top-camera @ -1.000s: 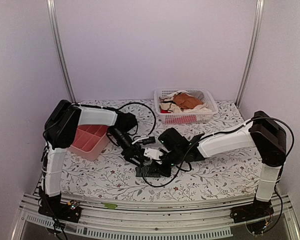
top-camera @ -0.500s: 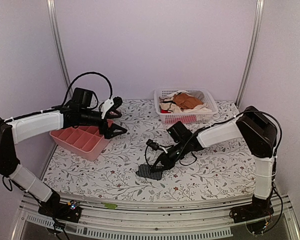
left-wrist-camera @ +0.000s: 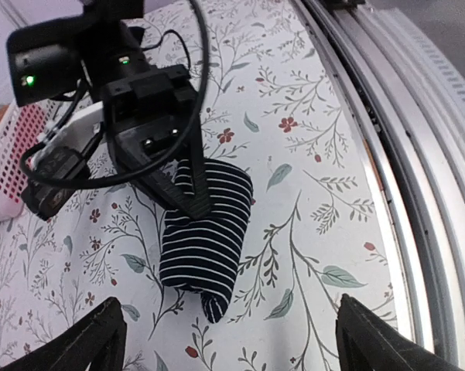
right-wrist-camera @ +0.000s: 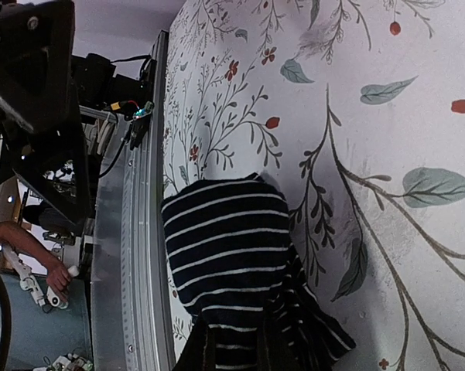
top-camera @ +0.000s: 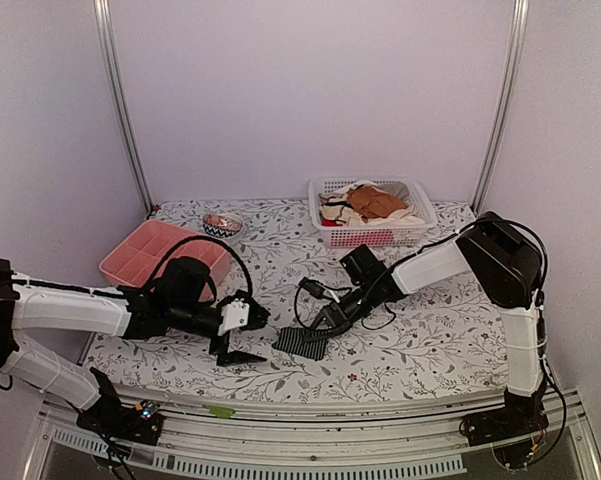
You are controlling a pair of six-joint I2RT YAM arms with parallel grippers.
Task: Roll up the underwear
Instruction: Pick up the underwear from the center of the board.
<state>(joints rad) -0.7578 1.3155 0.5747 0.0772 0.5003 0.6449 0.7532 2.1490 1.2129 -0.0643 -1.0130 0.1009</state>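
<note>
Underwear [top-camera: 302, 343] sits rolled, lower centre of top view. I read the right gripper [top-camera: 321, 327] as pinched on its end, probably. Left gripper [top-camera: 248, 337] is spread wide just left of it.

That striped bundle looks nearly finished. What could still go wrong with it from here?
The right jaws pinch one end of the rolled underwear; pulling away carelessly could drag it loose and undo the roll. The left jaws hang wide open just beside it, so a clumsy approach might shove or flatten it. The roll also lies fairly near the table's front rail, where a push could send it over.
</note>
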